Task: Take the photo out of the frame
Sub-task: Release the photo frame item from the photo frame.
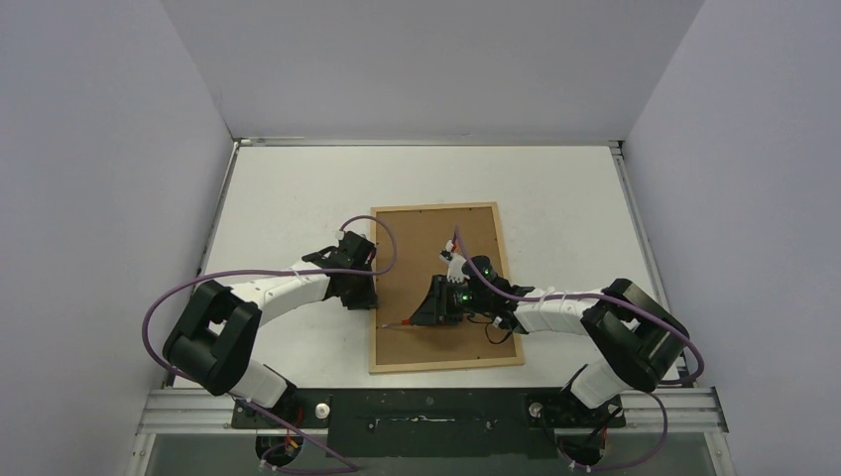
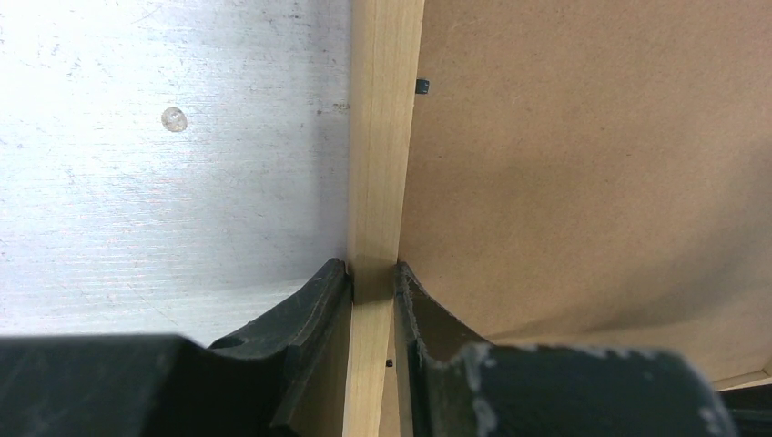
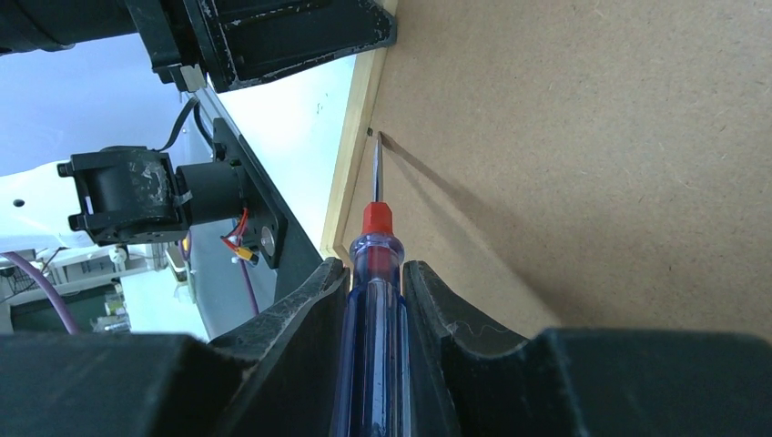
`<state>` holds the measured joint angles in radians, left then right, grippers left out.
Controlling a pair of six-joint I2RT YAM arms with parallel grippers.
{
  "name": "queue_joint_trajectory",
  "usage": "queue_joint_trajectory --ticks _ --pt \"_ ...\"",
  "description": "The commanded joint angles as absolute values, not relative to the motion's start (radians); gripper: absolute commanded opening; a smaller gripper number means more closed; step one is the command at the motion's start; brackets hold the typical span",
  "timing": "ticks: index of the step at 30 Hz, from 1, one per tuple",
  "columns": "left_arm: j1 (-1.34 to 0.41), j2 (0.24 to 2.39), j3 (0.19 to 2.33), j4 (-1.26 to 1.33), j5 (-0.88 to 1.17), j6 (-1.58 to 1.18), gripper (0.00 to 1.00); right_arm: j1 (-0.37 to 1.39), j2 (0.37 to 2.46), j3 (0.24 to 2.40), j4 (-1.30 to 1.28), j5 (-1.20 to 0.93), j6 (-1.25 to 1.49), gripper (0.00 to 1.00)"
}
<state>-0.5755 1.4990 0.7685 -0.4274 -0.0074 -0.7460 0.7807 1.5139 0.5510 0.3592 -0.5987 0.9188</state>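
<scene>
The frame [image 1: 436,208] lies face down at the centre of the top view, with the brown backing board [image 1: 436,268] up and the photo hidden beneath. The left gripper [image 2: 373,273] pinches the frame's left-hand rail. The right gripper [image 3: 375,273] pinches a blue screwdriver [image 3: 373,364], its tip at a small tab [image 3: 370,133]. The step in hand looks like freeing the backing. Next, the tip probably has to lever this tab off the board.

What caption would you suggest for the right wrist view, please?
Right gripper holds a blue-handled screwdriver, its tip at a small tab where the fibreboard backing meets the wooden frame.
</scene>
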Motion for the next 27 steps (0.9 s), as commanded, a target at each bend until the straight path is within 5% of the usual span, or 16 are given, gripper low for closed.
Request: queue_joint_trajectory --ticks 1,27 --pt "-0.598 1.508 0.739 -0.434 0.044 -0.738 0.0 0.787 1.531 0.541 0.437 -0.595 0.933 0.0" --pt "-0.6 1.511 0.735 -0.413 0.058 -0.744 0.0 0.793 1.566 0.524 0.497 -0.625 0.972 0.0"
